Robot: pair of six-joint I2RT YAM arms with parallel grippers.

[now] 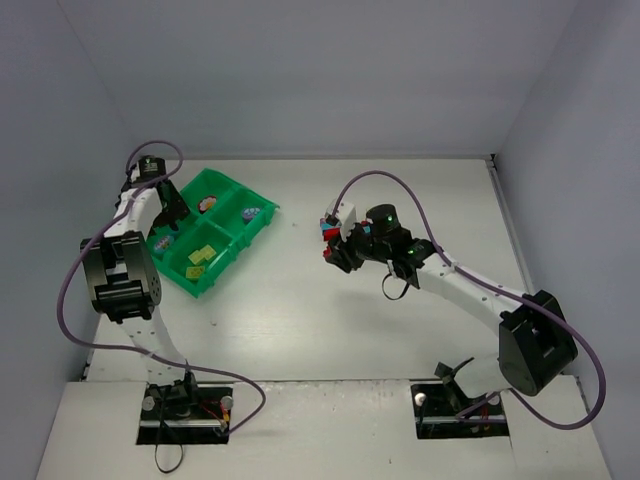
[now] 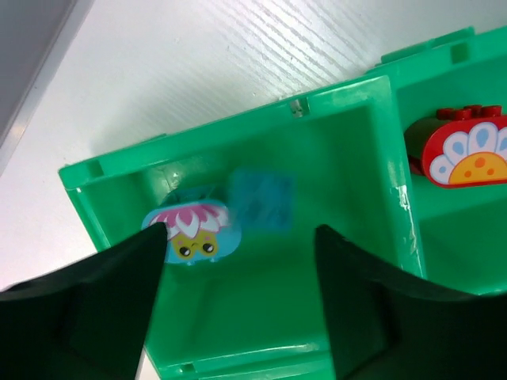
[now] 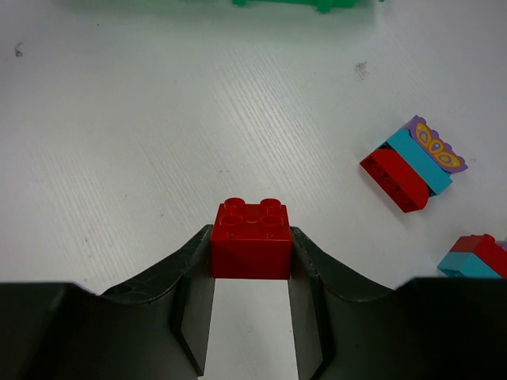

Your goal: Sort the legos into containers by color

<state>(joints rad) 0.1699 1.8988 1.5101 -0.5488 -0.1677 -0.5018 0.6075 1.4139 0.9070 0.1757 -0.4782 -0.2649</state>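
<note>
White table, grey walls. Right pincer clamped on red 2x2 brick, well apart from green tray. Left pincer wide open, empty, over cyan-brick compartment. Risk: shallow fingertip grip slips; arms collide at tray.

One green tray had four compartments. Inside it were three yellow-green bricks, two cyan bricks — one of them blurred — one red arched brick and one purplish brick. Outside it were one red square brick and two clumps of joined bricks.
</note>
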